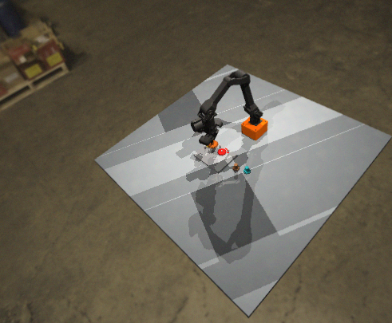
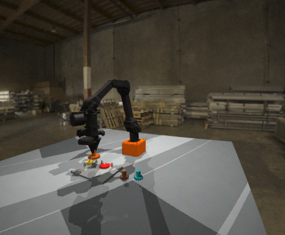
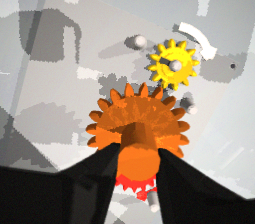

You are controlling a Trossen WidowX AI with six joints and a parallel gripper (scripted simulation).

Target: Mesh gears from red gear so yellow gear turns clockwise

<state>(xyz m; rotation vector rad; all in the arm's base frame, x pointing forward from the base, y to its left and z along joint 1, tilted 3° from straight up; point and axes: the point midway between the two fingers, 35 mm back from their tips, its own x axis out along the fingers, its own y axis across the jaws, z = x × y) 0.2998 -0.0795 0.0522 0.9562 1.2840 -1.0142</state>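
Note:
My gripper (image 1: 211, 140) (image 2: 94, 151) (image 3: 137, 153) is shut on the knob of the large orange gear (image 1: 213, 144) (image 2: 94, 156) (image 3: 137, 110), held above the grey board (image 1: 218, 165) (image 2: 87, 174) (image 3: 94, 30). The yellow gear (image 2: 89, 162) (image 3: 182, 55) with its black stripe is on a peg ahead of it in the wrist view. The red gear (image 1: 222, 151) (image 2: 104, 166) (image 3: 133, 184) is partly hidden under the orange one. Bare pegs show: one peg (image 3: 140, 42) left of the yellow gear, another peg (image 3: 190, 105) below it. What lies directly beneath the orange gear is hidden.
A brown gear (image 1: 235, 167) (image 2: 124, 174) and a teal gear (image 1: 247, 170) (image 2: 138, 175) stand upright on the table beside the board. The orange arm base (image 1: 255, 129) (image 2: 133, 148) is behind them. A white arrow (image 3: 199, 39) curves beside the yellow gear.

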